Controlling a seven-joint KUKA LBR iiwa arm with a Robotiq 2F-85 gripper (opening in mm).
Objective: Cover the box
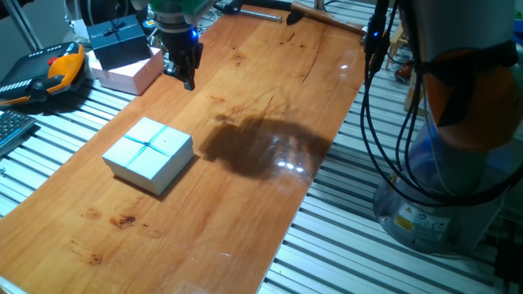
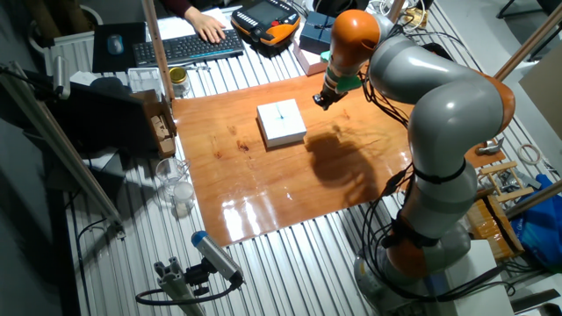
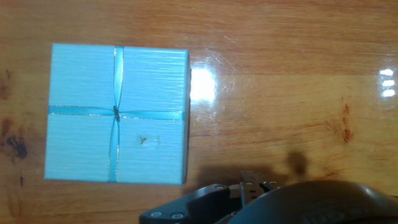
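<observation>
The box (image 1: 149, 154) sits left of centre in one fixed view, on the tabletop (image 1: 245, 204), already wearing a pale blue lid crossed by a thin ribbon. The hand (image 1: 185, 67) hangs above and apart from it, near the upper middle, holding nothing; its fingers are closed. The job looks finished, so the sound move is to keep clear and not nudge the lid, which lies flat and square on all sides.
</observation>
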